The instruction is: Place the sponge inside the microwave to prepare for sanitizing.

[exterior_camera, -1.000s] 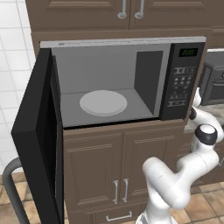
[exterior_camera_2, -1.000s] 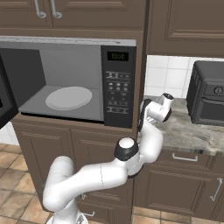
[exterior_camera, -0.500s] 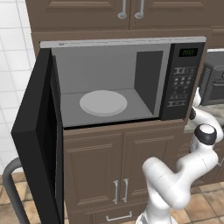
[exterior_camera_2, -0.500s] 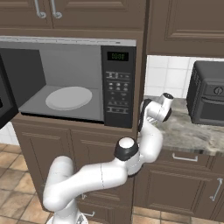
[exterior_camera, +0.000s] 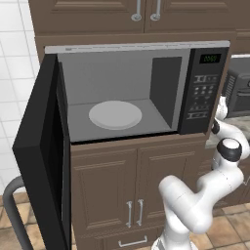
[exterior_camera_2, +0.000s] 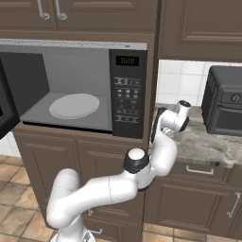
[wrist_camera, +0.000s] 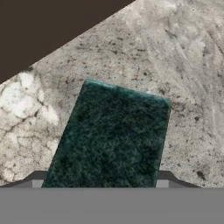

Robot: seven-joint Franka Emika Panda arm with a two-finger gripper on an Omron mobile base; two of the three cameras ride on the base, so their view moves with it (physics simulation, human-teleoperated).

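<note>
The sponge (wrist_camera: 113,140) lies on the speckled stone counter (wrist_camera: 183,87) with its dark green scouring face up. My gripper (wrist_camera: 100,183) is down over it, one fingertip (wrist_camera: 37,178) against each long side, shut on the sponge. In the right base view my hand (exterior_camera_2: 172,118) sits low over the counter just right of the microwave (exterior_camera_2: 127,94). The microwave's door (exterior_camera: 41,161) is swung wide open to the left. Its grey cavity holds a white turntable (exterior_camera: 115,114) with nothing on it.
A dark slatted toaster oven (exterior_camera_2: 227,101) stands on the counter (exterior_camera_2: 212,144) to the right of my hand. Brown cabinets run above and below. The open door juts out toward the base on the left.
The fingers have drawn in against the sponge's sides. The arm and the sponge have shifted a little to the right.
</note>
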